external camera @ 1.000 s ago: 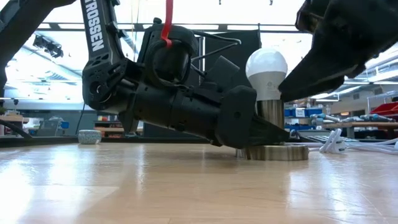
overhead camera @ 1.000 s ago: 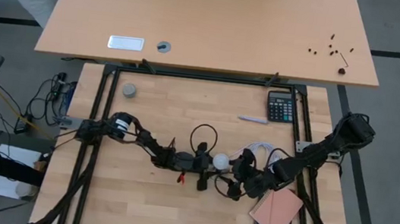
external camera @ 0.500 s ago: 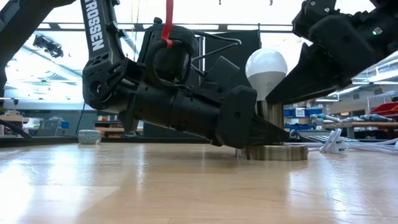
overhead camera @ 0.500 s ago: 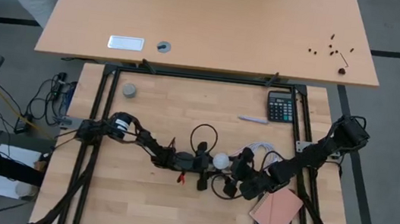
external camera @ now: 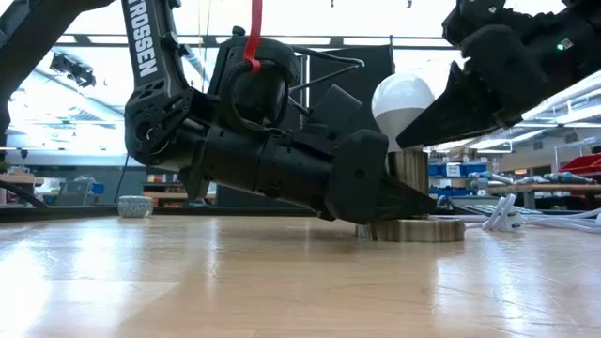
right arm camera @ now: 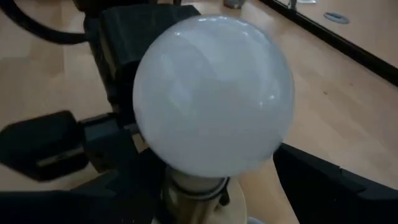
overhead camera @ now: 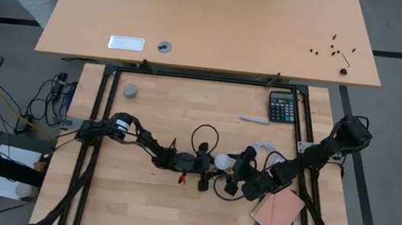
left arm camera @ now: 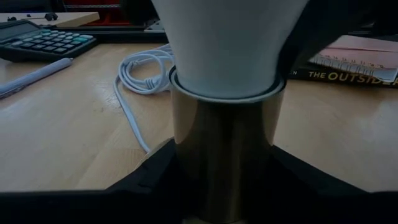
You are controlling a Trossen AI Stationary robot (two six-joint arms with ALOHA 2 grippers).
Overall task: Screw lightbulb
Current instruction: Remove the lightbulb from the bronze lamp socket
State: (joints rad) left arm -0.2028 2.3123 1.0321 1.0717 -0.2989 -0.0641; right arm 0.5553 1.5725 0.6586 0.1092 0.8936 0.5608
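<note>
Low view: the lightbulb is standing upright in a brass socket on a round base at the middle of the wooden table, its white globe uppermost. The left gripper is lying low along the tabletop, its fingers closed on either side of the socket just under the bulb. The right gripper is reaching in from the right at bulb height, its fingers spread wide on either side of the globe; whether they are touching the glass cannot be told. A coiled white cord is lying just beyond the base, with a calculator and a pen farther back and a book at the near right.
</note>
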